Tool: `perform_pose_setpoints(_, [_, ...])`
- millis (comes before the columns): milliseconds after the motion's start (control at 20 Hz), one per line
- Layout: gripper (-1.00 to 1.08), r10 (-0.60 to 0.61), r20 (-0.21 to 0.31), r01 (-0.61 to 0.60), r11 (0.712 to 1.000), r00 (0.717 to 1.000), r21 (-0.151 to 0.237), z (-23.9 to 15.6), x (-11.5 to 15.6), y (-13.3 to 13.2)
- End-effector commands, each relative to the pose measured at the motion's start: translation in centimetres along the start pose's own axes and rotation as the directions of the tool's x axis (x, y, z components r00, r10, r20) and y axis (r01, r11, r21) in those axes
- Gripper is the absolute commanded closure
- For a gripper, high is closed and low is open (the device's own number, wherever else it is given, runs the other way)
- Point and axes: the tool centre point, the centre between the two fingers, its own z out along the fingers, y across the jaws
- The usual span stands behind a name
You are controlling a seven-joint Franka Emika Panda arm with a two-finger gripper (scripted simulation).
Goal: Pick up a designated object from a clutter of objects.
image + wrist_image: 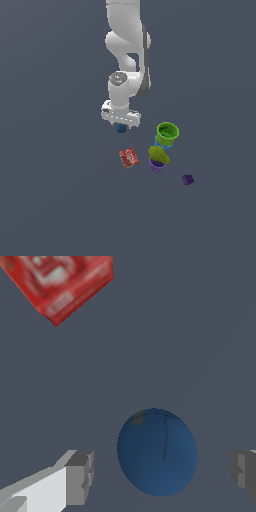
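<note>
Blue ball fills the foreground of the wrist view, sitting between two grey fingertips with clear gaps on both sides. Gripper is open, nothing held. Red packet lies further off on the grey floor.

Exterior view: ball just under the hand, a little left of frame centre. Packet lies below it. To the right: green cup, olive lump on purple cup, purple cube apart at lower right.
</note>
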Motion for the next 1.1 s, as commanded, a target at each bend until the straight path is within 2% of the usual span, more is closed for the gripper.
perform_pose_setpoints(0, [-0.92,0.000,0.000,0.000,1.000,1.000,0.000,1.0,0.0,0.0])
perform_pose_setpoints(450, [-0.92,0.001,0.000,-0.001,1.000,1.000,0.000,2.4,0.0,0.0])
perform_pose_setpoints(500, [1.08,0.001,0.000,-0.001,1.000,1.000,0.000,2.4,0.0,0.0])
perform_pose_setpoints(1050, [1.08,0.001,-0.001,-0.001,1.000,1.000,0.001,2.4,0.0,0.0])
